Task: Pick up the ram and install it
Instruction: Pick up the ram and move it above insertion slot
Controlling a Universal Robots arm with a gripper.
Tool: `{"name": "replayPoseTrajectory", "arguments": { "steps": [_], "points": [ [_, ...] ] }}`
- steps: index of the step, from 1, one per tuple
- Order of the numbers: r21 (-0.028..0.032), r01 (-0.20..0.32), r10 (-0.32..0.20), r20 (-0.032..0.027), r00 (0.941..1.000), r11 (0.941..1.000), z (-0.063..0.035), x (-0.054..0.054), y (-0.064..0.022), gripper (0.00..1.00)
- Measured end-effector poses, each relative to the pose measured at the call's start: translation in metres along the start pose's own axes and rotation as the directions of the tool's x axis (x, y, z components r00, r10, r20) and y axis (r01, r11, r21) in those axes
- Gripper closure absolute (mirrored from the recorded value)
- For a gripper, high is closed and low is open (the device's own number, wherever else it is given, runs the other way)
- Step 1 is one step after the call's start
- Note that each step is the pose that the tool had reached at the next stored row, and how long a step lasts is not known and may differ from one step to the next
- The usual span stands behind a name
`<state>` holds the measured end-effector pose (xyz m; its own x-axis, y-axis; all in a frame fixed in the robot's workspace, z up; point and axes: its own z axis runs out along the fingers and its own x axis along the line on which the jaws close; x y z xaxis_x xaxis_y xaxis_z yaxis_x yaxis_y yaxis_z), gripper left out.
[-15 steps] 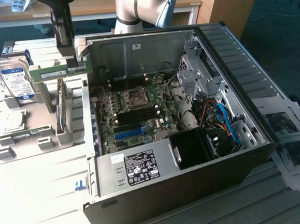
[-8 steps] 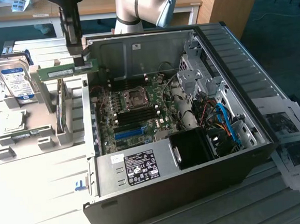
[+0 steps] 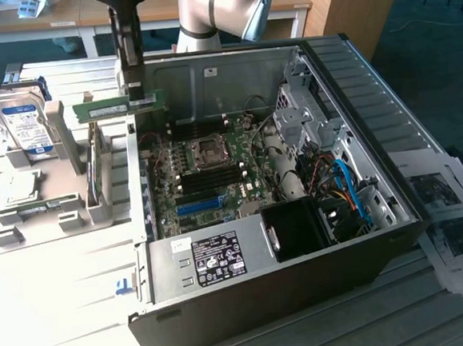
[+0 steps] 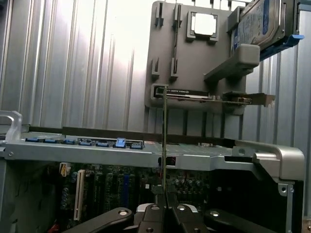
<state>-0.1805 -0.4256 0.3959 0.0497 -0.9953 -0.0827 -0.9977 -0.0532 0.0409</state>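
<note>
My gripper point(image 3: 134, 91) was pinched on the ram point(image 3: 102, 110), holding the green stick level in the air above the left wall of the open computer case point(image 3: 371, 106), at about ten o'clock from the motherboard point(image 3: 217, 192) in the exterior view. The grey parts tray point(image 3: 75, 221) sat at nine o'clock of the case. I judged this the carrying step. Seating calls for lining the stick's edge up with a black memory slot point(image 3: 209, 177).

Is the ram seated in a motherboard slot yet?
No: the claw holds the ram in the air by the case edge, well above the motherboard.
</note>
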Motion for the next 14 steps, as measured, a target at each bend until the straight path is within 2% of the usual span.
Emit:
{"name": "replayPoseTrajectory", "arguments": {
  "steps": [14],
  "points": [
    [0.0000, 0.000, 0.000, 0.0000, 1.0000, 1.0000, -0.0017, 0.002, -0.0370, 0.88]
  ]
}}
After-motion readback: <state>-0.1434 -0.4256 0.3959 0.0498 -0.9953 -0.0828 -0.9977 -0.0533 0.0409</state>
